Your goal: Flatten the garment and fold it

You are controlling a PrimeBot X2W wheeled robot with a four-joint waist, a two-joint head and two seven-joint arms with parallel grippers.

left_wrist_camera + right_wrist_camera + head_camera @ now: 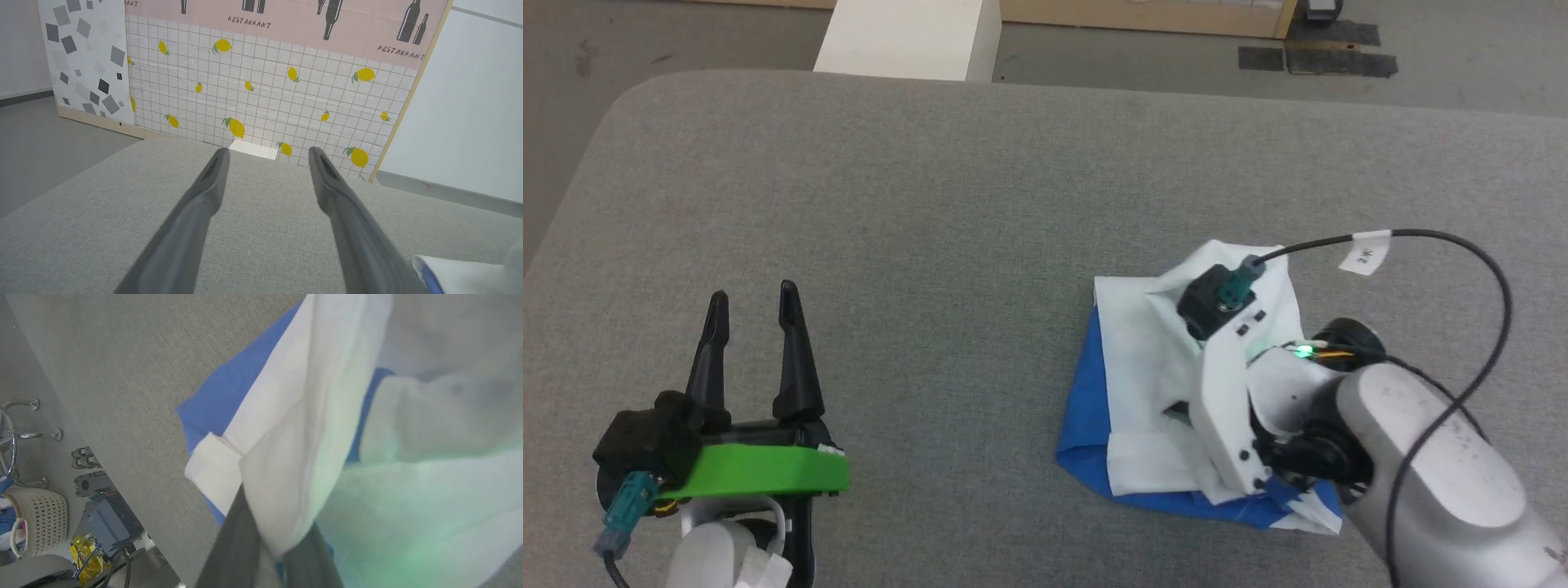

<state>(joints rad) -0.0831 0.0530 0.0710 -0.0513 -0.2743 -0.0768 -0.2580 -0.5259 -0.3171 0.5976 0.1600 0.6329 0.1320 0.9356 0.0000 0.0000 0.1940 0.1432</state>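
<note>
1. I see the table as a broad slab covered in grey, felt-like woven cloth, with a rounded far-left corner.
2. My left wrist view shows a flat backdrop panel beyond the table, gridded white with yellow lemons under a pink band. The head view takes in only its bottom edge.
3. The garment sits on the table's right, near side. It is a soft, creased bundle, white on top with blue cloth along its left and near edges. It is about as wide as it is long, so I can give no long axis or neck direction.
4. The right gripper is hidden under its pale wrist in the head view. Its own wrist view shows the two dark fingers pinched on a hanging white fold of the garment.
5. The left gripper hovers over bare table at the lower left, well apart from the garment, its tapered fingers spread with nothing between them.
6. A pale woven basket stands on the floor below the table edge in my right wrist view.
</note>
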